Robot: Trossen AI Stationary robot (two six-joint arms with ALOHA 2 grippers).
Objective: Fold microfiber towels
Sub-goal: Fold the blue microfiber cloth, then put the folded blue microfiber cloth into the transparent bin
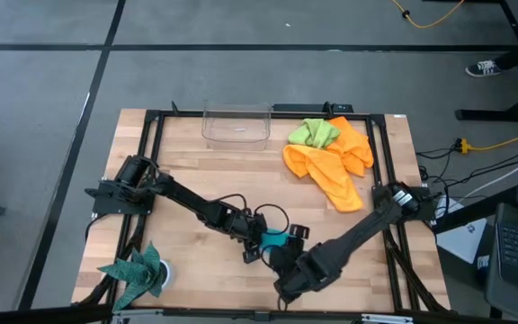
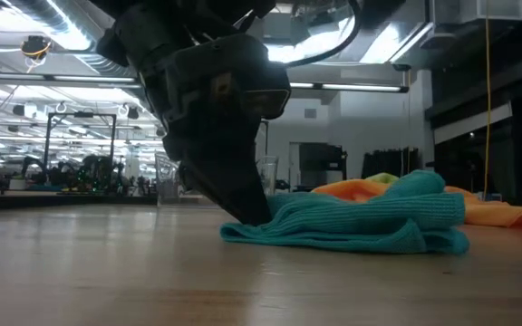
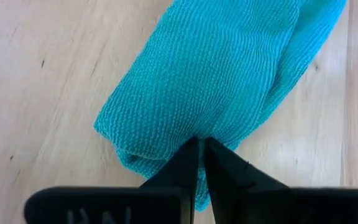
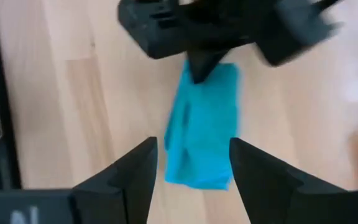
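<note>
Turquoise-blue plush microfiber towel [image 1: 274,239] lies folded at six o'clock on my wooden table [image 1: 196,180]. My left gripper [image 3: 201,149] pinches its edge, fingers closed. My right gripper [image 4: 191,163] hovers above it, fingers spread, holding nothing.

Left arm: reaches from frame left to lower centre; left gripper [image 3: 201,146] pinched shut, apparently on cloth. Right arm: angles from right edge to lower centre; right gripper [image 4: 192,163] spread apart, holding nothing.
</note>
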